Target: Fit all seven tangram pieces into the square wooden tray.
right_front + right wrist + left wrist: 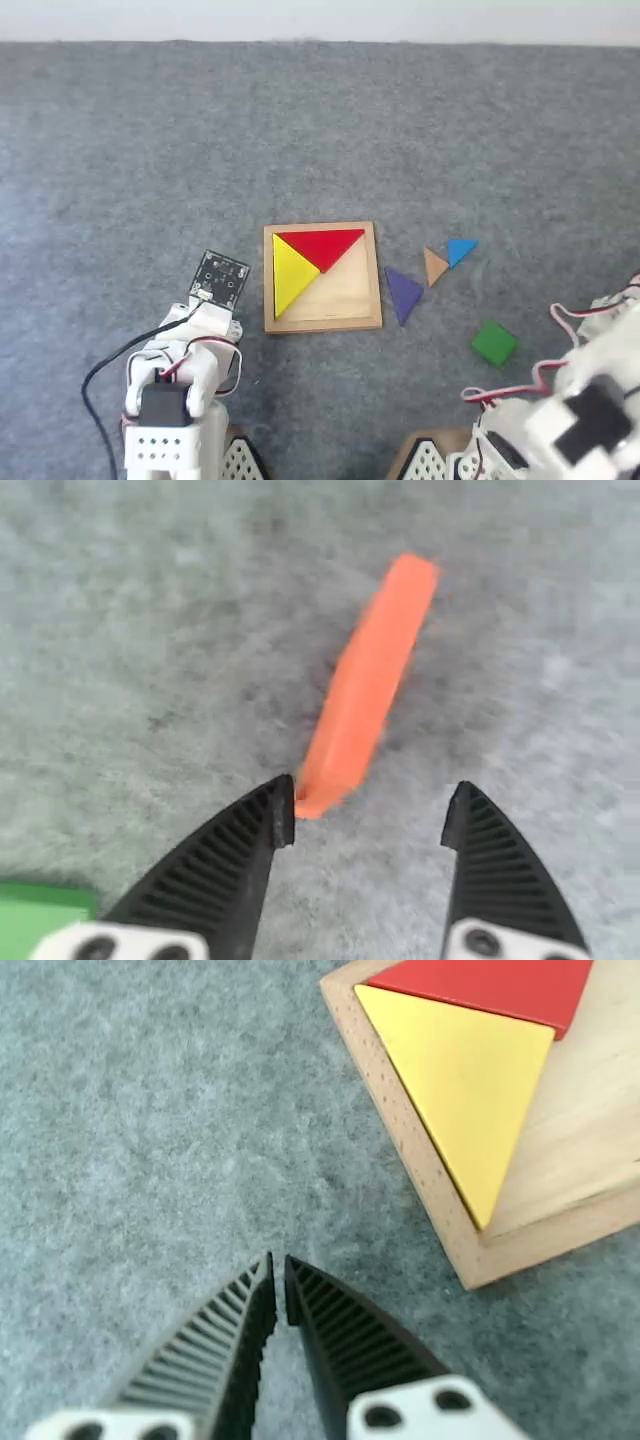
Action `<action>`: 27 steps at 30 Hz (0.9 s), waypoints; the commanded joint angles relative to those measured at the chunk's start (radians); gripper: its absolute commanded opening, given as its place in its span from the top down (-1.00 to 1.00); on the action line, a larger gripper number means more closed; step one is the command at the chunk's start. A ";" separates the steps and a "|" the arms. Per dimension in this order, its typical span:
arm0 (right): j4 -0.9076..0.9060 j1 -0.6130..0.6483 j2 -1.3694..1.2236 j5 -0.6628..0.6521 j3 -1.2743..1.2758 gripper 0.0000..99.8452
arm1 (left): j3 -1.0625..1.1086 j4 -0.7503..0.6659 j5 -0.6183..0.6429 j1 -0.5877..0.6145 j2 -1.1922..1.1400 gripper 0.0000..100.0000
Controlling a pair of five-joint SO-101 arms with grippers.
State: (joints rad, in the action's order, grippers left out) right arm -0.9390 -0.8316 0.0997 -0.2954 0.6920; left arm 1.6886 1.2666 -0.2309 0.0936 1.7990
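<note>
You have a grey cloth mat [150,150] with a rough, fuzzy nap. The tray [400,1150] is pale bare wood, smooth with fine grain, while the yellow triangle [465,1080], red triangle [490,985] and orange piece [365,690] look smooth and matt. The left gripper [278,1270] and right gripper [372,792] have ribbed black plastic fingers [230,860].

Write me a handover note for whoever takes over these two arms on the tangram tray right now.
Left gripper: shut, empty, above the carpet beside the wooden tray.
Right gripper: open, nothing gripped, at one end of the orange piece, green square close by.
Done: red triangle and yellow triangle sit in the tray.
To do: purple triangle, tan triangle, blue triangle, green square and orange piece lie on the carpet, outside the tray.
</note>
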 commanded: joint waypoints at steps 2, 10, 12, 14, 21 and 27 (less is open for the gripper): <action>-0.097 -0.018 0.288 0.061 -0.012 0.49 | -0.007 0.003 -0.011 0.003 0.023 0.97; -0.105 0.114 0.366 0.169 0.002 0.50 | -0.007 0.003 -0.011 0.003 0.023 0.97; -0.107 0.205 0.314 0.224 -0.028 0.50 | -0.007 0.003 -0.011 0.003 0.023 0.97; -0.105 0.289 0.246 0.265 -0.072 0.50 | -0.007 0.003 -0.011 0.003 0.023 0.97; -0.105 0.314 -0.024 0.275 -0.242 0.50 | -0.007 0.003 -0.011 0.003 0.023 0.97; -0.104 0.203 -0.194 0.227 -0.331 0.50 | -0.007 0.003 -0.011 0.003 0.023 0.97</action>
State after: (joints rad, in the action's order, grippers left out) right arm -1.0418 -0.5585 -0.0384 -0.0299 0.4480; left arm 1.6886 1.2666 -0.2309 0.0936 1.7990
